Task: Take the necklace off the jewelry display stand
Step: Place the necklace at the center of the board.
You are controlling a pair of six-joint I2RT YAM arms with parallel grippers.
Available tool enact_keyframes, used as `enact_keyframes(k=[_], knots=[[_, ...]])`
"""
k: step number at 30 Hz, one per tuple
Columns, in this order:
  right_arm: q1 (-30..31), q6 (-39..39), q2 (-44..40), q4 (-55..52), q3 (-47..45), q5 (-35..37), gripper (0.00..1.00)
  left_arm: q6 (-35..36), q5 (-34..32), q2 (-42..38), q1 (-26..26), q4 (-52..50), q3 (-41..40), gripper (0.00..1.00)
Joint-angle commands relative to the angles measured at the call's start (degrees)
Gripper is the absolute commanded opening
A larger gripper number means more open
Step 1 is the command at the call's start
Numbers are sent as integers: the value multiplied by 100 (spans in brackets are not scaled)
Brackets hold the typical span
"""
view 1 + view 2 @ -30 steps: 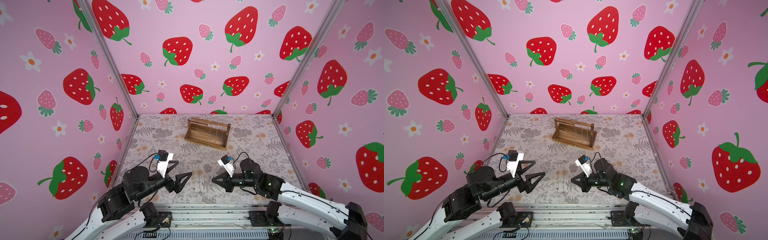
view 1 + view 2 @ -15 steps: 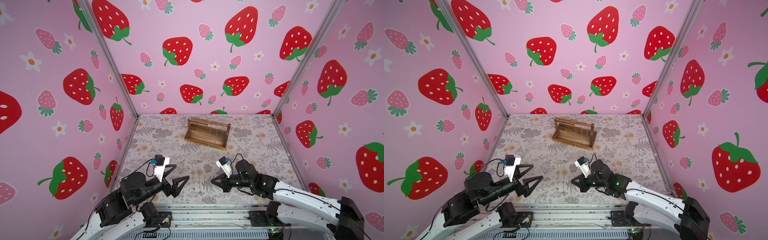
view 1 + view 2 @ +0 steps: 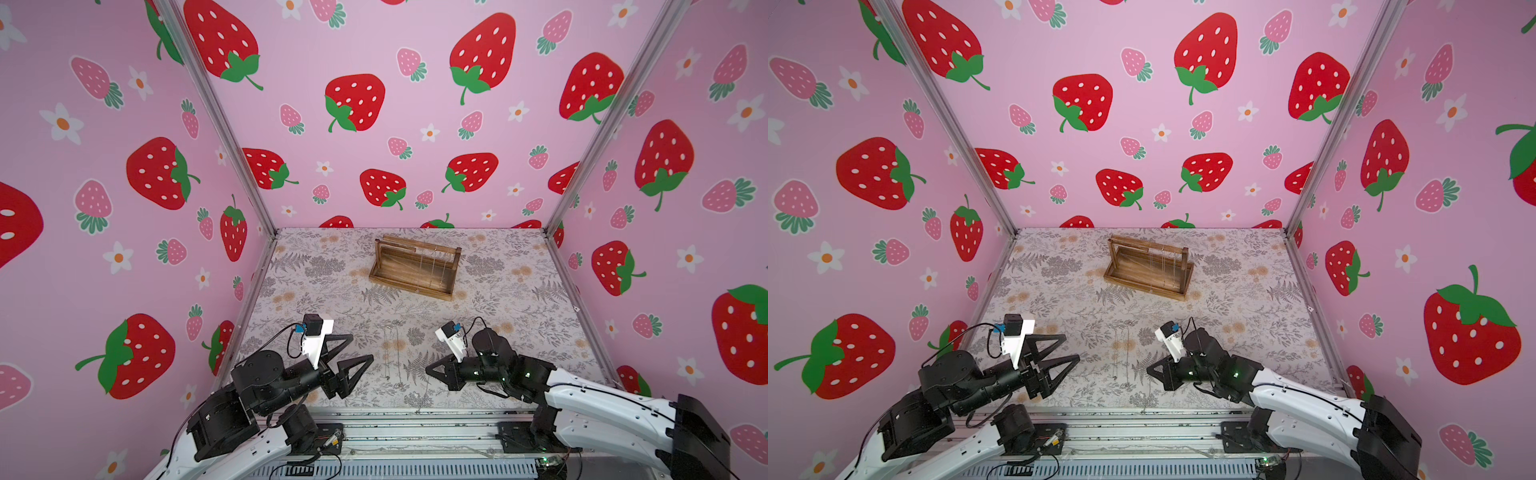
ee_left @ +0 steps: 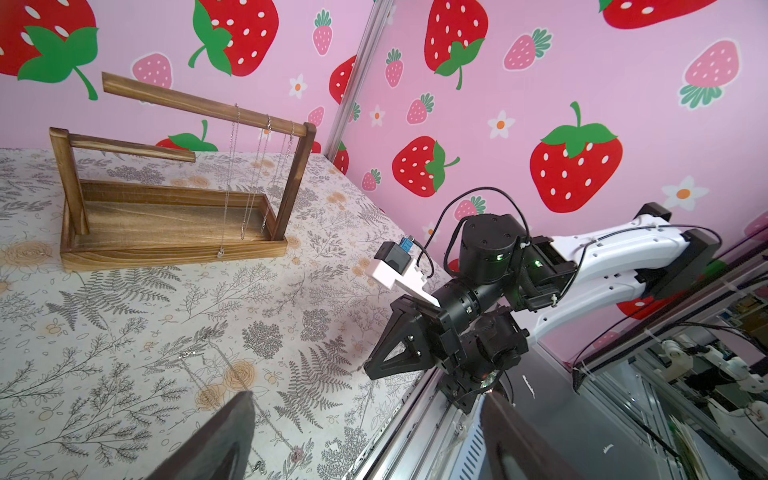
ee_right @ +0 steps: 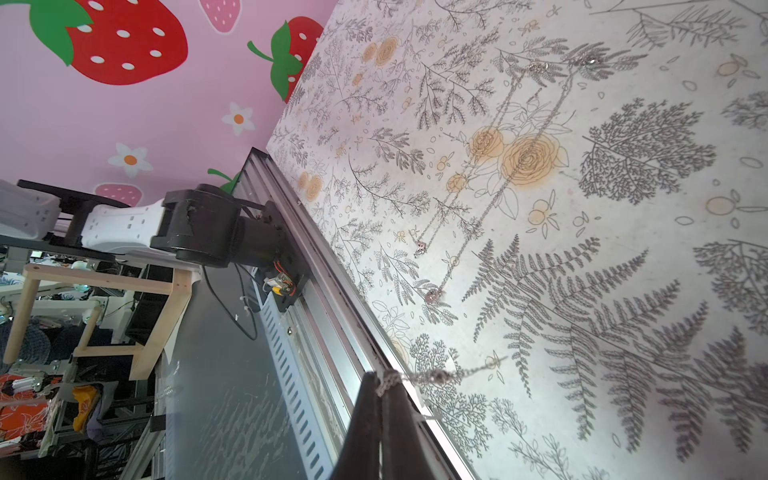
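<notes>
The brown wooden jewelry display stand (image 3: 413, 270) (image 3: 1148, 272) (image 4: 166, 224) sits at the back centre of the table, and thin silver chains (image 4: 230, 178) hang from its upper bar. My right gripper (image 3: 427, 371) (image 3: 1148, 370) (image 5: 380, 376) is low near the front edge, shut on a silver necklace (image 5: 436, 376) that trails from its fingertips. My left gripper (image 3: 362, 347) (image 3: 1072, 346) (image 4: 365, 395) is open and empty, to the left of it. Two more necklaces (image 3: 392, 357) (image 5: 478, 187) lie flat on the table between the grippers.
The table has a floral cloth (image 3: 519, 311), strawberry-print walls on three sides and a metal rail (image 3: 415, 419) along the front edge. In the left wrist view the right gripper (image 4: 368, 370) hovers over that edge.
The left jaws have narrowed a little. The right gripper has drifted slightly toward the front edge, still shut on the chain. The stand has not moved.
</notes>
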Motion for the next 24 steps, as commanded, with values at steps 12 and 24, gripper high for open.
enact_keyframes(k=[12,24], knots=[[47,-265,-157,116,546,-269,0,48,-194,-135,9,-222,-30,84],[48,-264,51,245,565,-364,0,48,-225,-277,8,-330,-56,84]])
